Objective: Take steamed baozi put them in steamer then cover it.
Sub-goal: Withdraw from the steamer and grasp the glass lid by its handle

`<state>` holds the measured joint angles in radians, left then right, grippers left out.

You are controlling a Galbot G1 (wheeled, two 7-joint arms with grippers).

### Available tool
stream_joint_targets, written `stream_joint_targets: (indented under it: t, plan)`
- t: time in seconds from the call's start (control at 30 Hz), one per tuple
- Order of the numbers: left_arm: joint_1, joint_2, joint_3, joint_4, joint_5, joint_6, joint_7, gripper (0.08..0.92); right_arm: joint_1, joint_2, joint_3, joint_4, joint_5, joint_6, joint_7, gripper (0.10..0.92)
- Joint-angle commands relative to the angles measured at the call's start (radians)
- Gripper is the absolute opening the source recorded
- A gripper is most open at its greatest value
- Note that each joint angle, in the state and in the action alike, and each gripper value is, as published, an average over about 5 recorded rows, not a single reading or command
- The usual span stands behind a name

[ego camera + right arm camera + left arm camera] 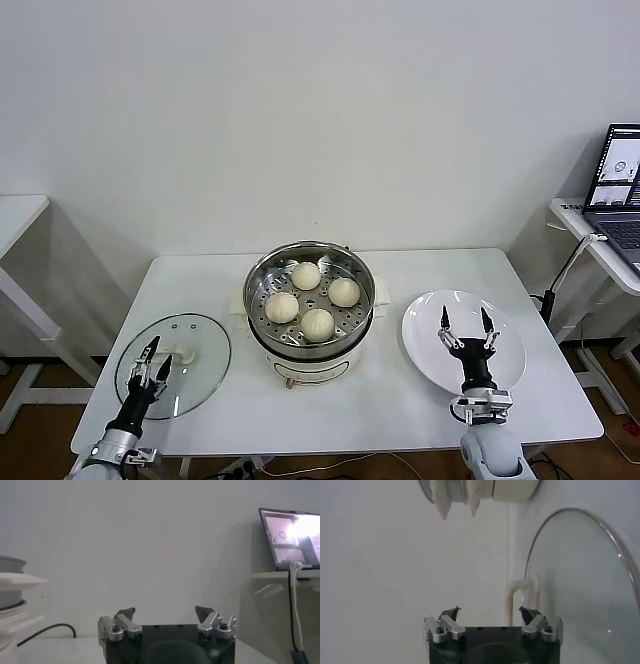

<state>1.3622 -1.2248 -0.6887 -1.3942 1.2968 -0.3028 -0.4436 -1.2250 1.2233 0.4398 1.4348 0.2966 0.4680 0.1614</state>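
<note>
Your left tool (152,358) gapes over the glass lid (195,372), handle half hidden; right tool (465,328) gapes above the plate (420,340).

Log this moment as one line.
four cream-white baozi in steel steamer | glass lid on table, uncovered | left gripper open at lid | right gripper open over white plate
</note>
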Motion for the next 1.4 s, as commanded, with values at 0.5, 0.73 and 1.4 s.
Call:
stream_joint_targets:
  t: [0.5,0.73,1.4]
  plan:
    - [-0.079,-0.007,0.029,0.062,0.032,0.071,-0.014,0.823,-0.015,0.027,0.015,0.003,-0.046,0.001,0.003,0.823]
    - [-0.09,-0.008,0.038,0.075,0.031,0.088,-0.012,0.823,-0.016,0.032,0.017,0.003,-0.054,0.001,0.003,0.823]
    - [-0.098,-0.008,0.044,0.099,0.028,0.088,0.017,0.41,-0.005,0.04,0.024,0.007,-0.073,-0.001,0.008,0.823]
